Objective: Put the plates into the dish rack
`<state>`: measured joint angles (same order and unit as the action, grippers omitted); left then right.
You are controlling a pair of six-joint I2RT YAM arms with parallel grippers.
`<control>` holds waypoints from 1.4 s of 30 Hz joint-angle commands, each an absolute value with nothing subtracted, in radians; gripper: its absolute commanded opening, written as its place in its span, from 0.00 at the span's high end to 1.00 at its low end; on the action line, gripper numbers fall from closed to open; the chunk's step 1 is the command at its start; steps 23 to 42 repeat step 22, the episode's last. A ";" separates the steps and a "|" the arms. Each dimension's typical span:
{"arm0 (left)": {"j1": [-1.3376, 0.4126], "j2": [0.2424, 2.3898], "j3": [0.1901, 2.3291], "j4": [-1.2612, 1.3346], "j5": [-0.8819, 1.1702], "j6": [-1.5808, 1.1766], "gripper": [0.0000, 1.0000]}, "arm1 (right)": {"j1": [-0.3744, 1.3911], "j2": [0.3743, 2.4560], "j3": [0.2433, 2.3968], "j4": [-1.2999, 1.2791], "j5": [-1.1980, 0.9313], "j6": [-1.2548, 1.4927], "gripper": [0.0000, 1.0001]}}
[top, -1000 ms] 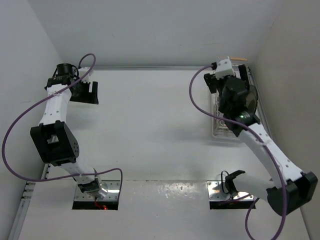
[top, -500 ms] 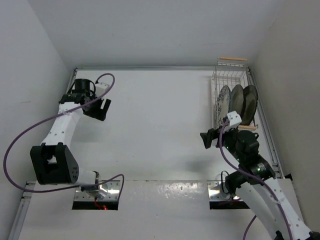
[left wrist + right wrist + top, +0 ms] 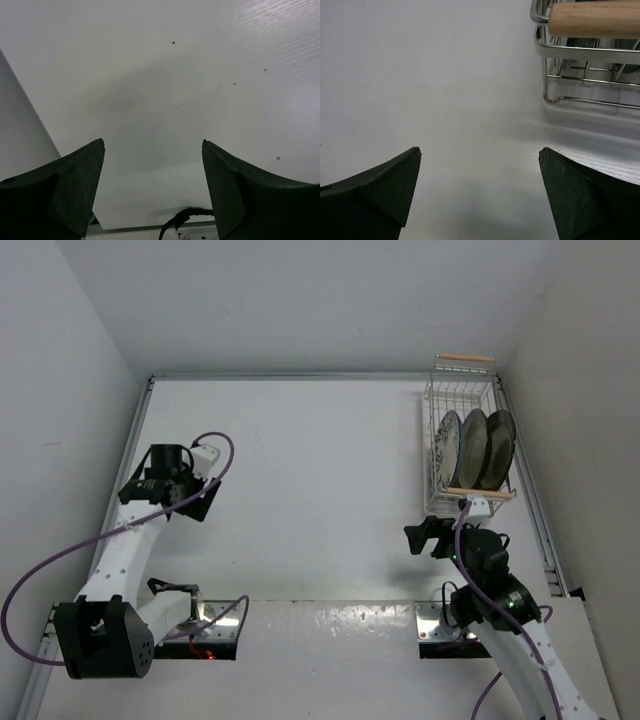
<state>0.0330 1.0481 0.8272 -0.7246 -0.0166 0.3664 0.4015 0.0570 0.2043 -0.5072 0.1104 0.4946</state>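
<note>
Against the far right corner of the counter (image 3: 320,460), the dish rack (image 3: 430,410) lies with its long side along the right edge, one wooden handle (image 3: 466,357) at its far end and the other wooden handle (image 3: 480,494) at its near end. All three plates (image 3: 472,448) stand on edge inside it, side by side and leaning slightly, in the half of the rack nearer the arms; the leftmost shows a patterned face, but the rims are too small to tell apart. The far half of the rack shows only bare wire. Just short of the near handle, off the rack's near left corner, the right gripper (image 3: 425,537) hangs over bare counter; its wrist view shows its dark fingers (image 3: 375,185) spread wide with nothing between them, and the rack's wire corner (image 3: 555,75) with the near handle (image 3: 595,19) at the upper right. Close to the left edge of the counter, about halfway back, the left gripper (image 3: 192,502) hangs over bare surface, well apart from the rack. Its fingers (image 3: 65,190) are likewise wide apart and hold nothing, with only white counter below them.
</note>
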 commanded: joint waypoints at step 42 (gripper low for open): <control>0.029 0.968 0.796 -0.683 0.029 0.377 0.16 | 0.403 0.054 0.227 -0.514 0.161 0.554 0.00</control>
